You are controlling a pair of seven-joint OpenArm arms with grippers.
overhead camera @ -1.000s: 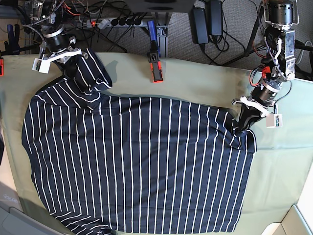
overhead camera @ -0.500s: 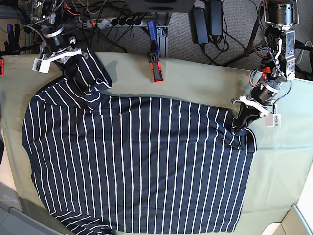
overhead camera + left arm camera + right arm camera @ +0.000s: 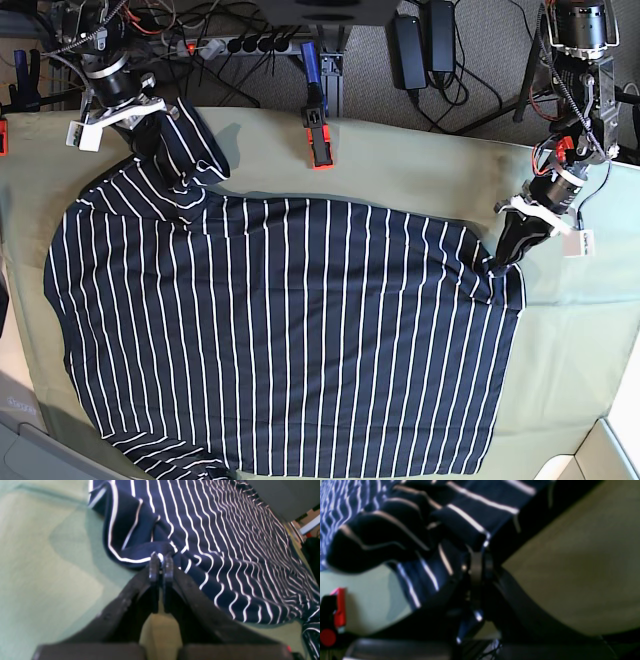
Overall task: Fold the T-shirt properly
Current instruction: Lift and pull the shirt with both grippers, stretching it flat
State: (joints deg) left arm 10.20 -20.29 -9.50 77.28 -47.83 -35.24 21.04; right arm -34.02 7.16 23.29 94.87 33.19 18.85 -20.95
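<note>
up at about 10 o'clock in the base view, the right gripper (image 3: 160, 150) has its jaws pinched tight on a bunched bit of the t-shirt (image 3: 290, 330), looks like a sleeve or shoulder corner, lifted a little so it throws a shadow on the pale green cloth (image 3: 420, 170). its wrist view is blurry but you can see striped fabric draped over and clamped between the fingers.

the shirt itself covers most of the middle of the table, spread mostly flat, stripes running up and down, one sleeve curling off the bottom edge around 7 o'clock. a red and black clamp (image 3: 320, 145) sits at 12 o'clock, apart from the shirt.

over at 3 o'clock the left gripper (image 3: 497, 262) is closed on the shirt's edge too. the left wrist view shows the fingertips (image 3: 153, 565) pressed together with a thin fold of hem nipped between them, fabric rippling away from the pinch.

handling-wise i'd guess it's light, floppy and totally limp, so it'll sag and wrinkle wherever it isn't supported. thin knit could slip out of a shallow pinch, so grabbing at hems or seams near corners seems safest, and both corners should move together or the stripes will skew.
</note>
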